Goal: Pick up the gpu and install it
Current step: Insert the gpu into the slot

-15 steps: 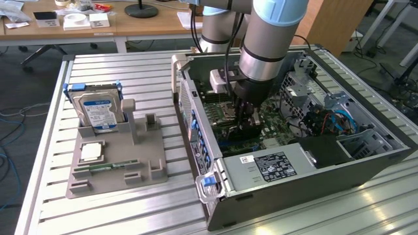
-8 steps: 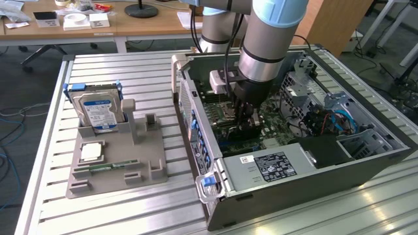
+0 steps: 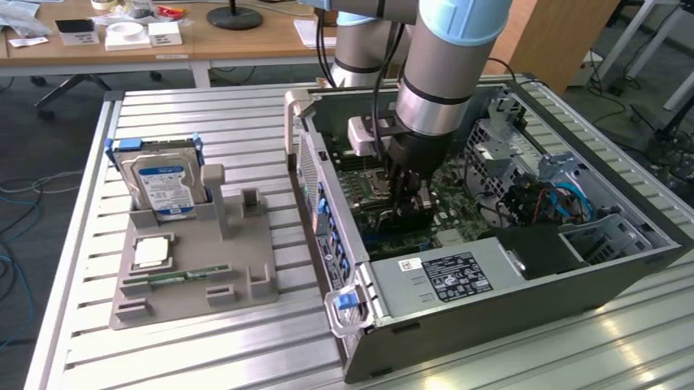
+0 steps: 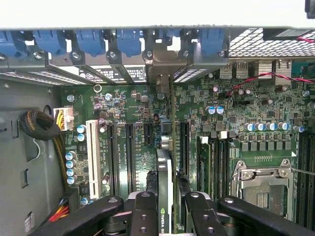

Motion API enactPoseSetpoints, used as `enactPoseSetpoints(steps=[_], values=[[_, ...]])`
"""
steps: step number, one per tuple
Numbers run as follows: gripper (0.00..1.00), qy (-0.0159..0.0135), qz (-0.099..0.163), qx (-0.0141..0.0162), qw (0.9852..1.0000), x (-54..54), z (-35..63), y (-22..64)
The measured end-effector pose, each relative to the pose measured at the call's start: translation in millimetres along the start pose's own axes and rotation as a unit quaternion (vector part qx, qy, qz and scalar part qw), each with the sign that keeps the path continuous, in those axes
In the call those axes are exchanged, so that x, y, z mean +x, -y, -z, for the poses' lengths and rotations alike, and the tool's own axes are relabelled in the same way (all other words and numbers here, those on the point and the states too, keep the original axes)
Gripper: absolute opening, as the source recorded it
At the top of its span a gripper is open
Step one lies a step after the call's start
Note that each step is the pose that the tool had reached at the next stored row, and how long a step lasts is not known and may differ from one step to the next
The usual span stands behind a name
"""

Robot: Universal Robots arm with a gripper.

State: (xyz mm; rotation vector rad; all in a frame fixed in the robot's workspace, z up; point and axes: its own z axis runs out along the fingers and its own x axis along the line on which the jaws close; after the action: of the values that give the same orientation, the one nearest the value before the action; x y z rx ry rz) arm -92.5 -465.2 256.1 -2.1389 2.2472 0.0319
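Note:
Inside the open computer case (image 3: 509, 284), my gripper (image 3: 410, 188) is lowered over the green motherboard (image 4: 246, 113). It is shut on the gpu (image 4: 165, 189), which I see edge-on between the two black fingers (image 4: 143, 214), a thin black and silver card with a green logo. The card stands upright just above the board, between two black expansion slots (image 4: 130, 147). Its far end points toward the rear slot openings (image 4: 160, 81). In the exterior view the gpu (image 3: 404, 213) is mostly hidden under the wrist.
Blue slot latches (image 4: 128, 42) line the case's rear wall. A white slot (image 4: 91, 157), a bundled cable (image 4: 39, 125) and the CPU socket (image 4: 261, 187) flank the card. On the table, a grey fixture (image 3: 244, 272) holds a hard drive (image 3: 162, 185) and a memory stick (image 3: 174, 278).

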Motion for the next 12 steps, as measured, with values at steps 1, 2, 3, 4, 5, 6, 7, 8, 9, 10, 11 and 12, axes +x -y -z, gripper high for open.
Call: enactPoseSetpoints(steps=[1, 2, 3, 4, 5, 6, 7, 8, 9, 10, 11, 12], values=[[0.26, 0.0000, 0.000, 0.0000, 1.0000, 0.0, 0.0, 0.0], [0.26, 0.0002, 0.000, -0.0002, 1.0000, -0.1, -0.1, -0.1], [0.27, 0.0006, 0.000, 0.0000, 1.0000, -0.1, -0.4, -0.2], [0.33, 0.0004, 0.000, 0.0001, 1.0000, -0.1, -0.3, -0.2], [0.33, 0.0002, 0.000, 0.0001, 1.0000, -0.1, -0.2, -0.1], [0.39, 0.0001, 0.000, 0.0000, 1.0000, -0.1, -0.1, 0.0], [0.45, 0.0001, 0.000, 0.0000, 1.0000, 0.0, 0.0, 0.0], [0.45, 0.0000, 0.000, 0.0000, 1.0000, 0.0, 0.0, 0.0], [0.51, 0.0000, 0.000, 0.0000, 1.0000, 0.0, 0.0, 0.0], [0.56, 0.0000, 0.000, 0.0000, 1.0000, 0.0, 0.0, 0.0], [0.56, 0.0000, 0.000, 0.0000, 1.0000, 0.0, 0.0, 0.0], [0.62, 0.0000, 0.000, 0.0000, 1.0000, 0.0, 0.0, 0.0]])
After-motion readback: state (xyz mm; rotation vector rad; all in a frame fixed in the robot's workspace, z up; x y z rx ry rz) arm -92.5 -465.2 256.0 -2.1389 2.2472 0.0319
